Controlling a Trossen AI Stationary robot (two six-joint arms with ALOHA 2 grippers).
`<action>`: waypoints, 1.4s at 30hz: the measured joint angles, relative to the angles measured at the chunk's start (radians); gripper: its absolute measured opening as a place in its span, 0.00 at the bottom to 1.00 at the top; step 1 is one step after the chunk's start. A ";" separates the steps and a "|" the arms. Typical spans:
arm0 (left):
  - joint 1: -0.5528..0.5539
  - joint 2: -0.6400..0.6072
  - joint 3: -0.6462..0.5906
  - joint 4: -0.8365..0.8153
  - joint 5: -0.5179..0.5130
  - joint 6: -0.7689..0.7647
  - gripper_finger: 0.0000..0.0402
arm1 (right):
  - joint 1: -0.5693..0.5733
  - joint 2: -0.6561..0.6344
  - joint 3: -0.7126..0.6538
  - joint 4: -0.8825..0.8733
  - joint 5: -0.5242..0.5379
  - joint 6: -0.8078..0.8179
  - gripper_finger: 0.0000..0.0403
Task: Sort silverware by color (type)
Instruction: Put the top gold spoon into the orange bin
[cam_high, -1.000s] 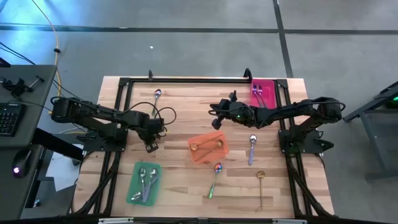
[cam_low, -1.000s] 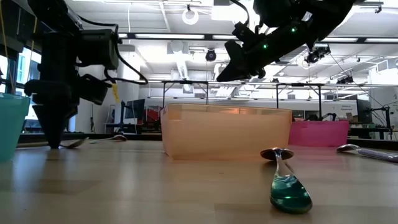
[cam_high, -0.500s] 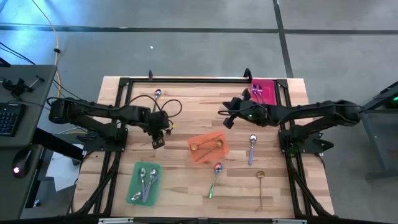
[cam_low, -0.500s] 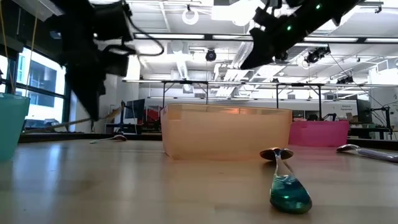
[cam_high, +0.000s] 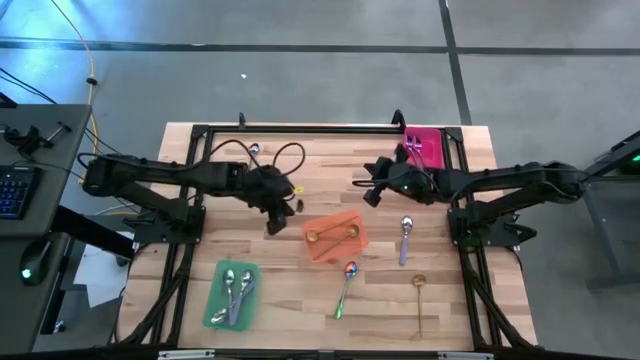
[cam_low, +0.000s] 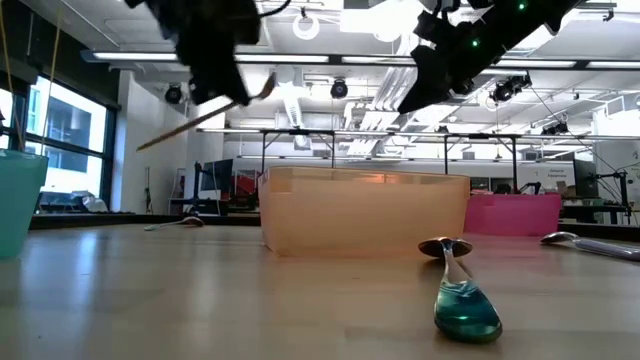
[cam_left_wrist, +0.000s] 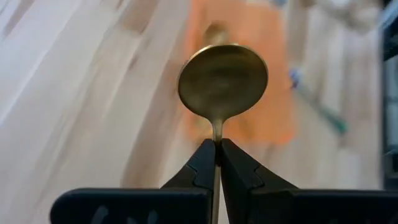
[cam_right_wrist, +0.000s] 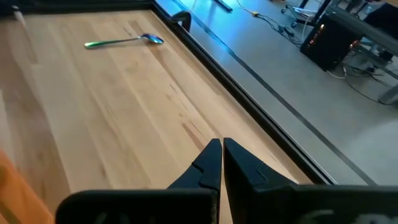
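My left gripper (cam_high: 280, 210) hangs above the table just left of the orange tray (cam_high: 335, 238), shut on a gold spoon (cam_left_wrist: 222, 78). In the low view the spoon (cam_low: 200, 120) slants in the air under the gripper (cam_low: 232, 98). My right gripper (cam_high: 369, 192) hovers over the table's far middle, shut and empty (cam_right_wrist: 217, 155). Loose pieces lie flat on the wood: a rainbow spoon (cam_high: 346, 285), a gold one (cam_high: 420, 298), a purple-handled silver one (cam_high: 405, 238) and one by the far edge (cam_high: 252, 152). My left gripper pinches the gold spoon between its two fingers (cam_left_wrist: 202, 165) at the neck (cam_left_wrist: 216, 132) just behind the bowl, with the handle running back between them. The spoon is lifted clear of the table and tilted, bowl end higher and handle end (cam_low: 145, 146) lower.
The orange tray holds gold pieces, the green tray (cam_high: 232, 293) near the front left holds silver spoons, and the pink tray (cam_high: 423, 148) sits at the far right corner. A black frame (cam_high: 300, 130) runs along the table's edges. Bare wood lies between the trays.
My left gripper has risen from the table with the gold spoon and swung right, toward the orange tray; the spoon is now lifted clear and tilted. My right gripper has shifted a little to the right and upward, staying shut.
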 joint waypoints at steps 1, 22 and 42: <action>-0.004 0.018 0.012 0.033 0.015 -0.008 0.00 | -0.004 0.000 0.000 -0.002 0.000 0.000 0.00; 0.021 0.479 0.220 0.429 0.229 0.011 0.00 | -0.035 0.000 0.000 -0.055 0.024 0.005 0.00; 0.040 0.546 0.219 0.461 0.217 0.211 0.18 | -0.035 0.000 0.000 -0.075 0.054 0.068 0.00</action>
